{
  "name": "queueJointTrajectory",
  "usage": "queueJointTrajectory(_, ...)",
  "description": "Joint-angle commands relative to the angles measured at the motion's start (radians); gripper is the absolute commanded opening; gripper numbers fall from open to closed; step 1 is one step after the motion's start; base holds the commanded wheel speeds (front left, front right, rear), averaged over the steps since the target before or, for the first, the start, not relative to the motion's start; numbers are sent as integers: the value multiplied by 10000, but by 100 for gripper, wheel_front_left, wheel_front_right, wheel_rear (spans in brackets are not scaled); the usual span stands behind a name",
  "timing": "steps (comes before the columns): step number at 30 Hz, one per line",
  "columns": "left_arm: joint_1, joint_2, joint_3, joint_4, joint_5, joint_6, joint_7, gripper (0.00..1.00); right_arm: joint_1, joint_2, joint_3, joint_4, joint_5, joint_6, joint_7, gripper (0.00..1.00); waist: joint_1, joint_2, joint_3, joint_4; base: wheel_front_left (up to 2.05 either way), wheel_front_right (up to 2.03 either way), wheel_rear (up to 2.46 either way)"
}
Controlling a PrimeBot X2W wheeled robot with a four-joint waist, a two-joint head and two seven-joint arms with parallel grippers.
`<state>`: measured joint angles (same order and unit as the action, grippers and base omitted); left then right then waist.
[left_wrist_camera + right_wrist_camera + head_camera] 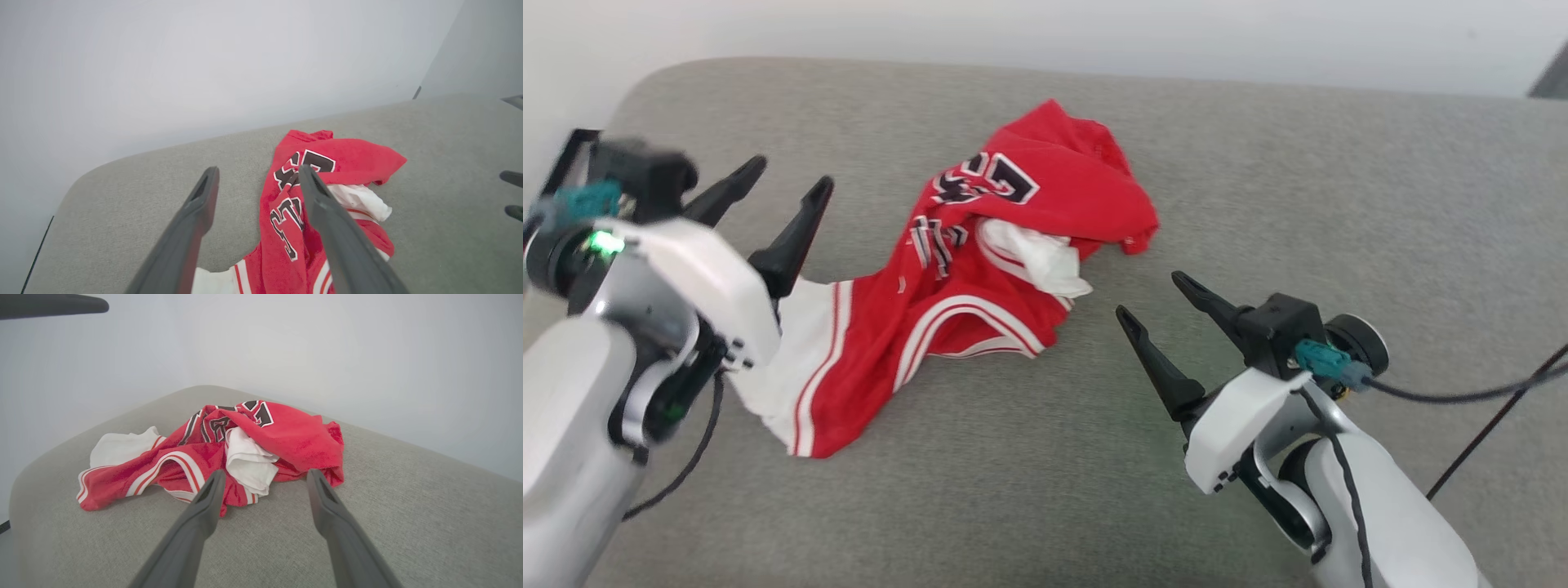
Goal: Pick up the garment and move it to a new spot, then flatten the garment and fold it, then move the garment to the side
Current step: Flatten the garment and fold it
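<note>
The garment (pixel 980 269), a red jersey with white sleeves, striped trim and black white-outlined lettering, lies crumpled on the grey cushioned surface (pixel 1258 204). It also shows in the left wrist view as a rumpled heap (pixel 347 157) and in the right wrist view (pixel 294 437). My left gripper (pixel 791 181) hovers open at the jersey's left end, above its white sleeve, holding nothing. In its own view the left gripper (pixel 257 173) has its fingers wide apart. My right gripper (pixel 1152 296) stands open just right of the jersey, empty. Its own view has the right gripper (pixel 265 477) pointing at the heap.
A pale wall (pixel 1094 33) runs behind the cushion's rounded back edge. A dark cable (pixel 1486 425) trails from my right wrist off to the right. Bare grey fabric stretches to the right of the jersey and in front of it.
</note>
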<state>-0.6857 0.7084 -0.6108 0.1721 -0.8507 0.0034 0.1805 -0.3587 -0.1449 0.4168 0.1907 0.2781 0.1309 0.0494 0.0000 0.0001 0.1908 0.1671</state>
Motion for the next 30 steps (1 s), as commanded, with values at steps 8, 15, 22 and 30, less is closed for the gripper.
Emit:
queueJointTrajectory(8, 2185, 206, 762, -963, 207, 1157, -2477, 100, -804, -207, 362, 736, 417, -3, 787, 100, 0, -1, -532, 1154, 0, 0, 0)
queueJointTrajectory(15, 3635, 45, 1139, -1198, 37, 1647, -3748, 100, -1421, -239, 252, 1691, 433, -3, 1172, 100, 0, -1, -648, 1821, 0, 0, 0)
queueJointTrajectory(22, 4682, -387, 1546, -1290, -5, 1816, -4340, 100, -2020, -205, 42, 2991, 196, -5, 1738, 100, 0, -1, -647, 2423, 0, 0, 0)
queueJointTrajectory(30, 5462, -1216, 2499, -1471, 812, 1571, -4469, 100, -2747, -252, -284, 4582, -41, -5, 2292, 100, 0, -1, -536, 2994, 0, 0, 0)
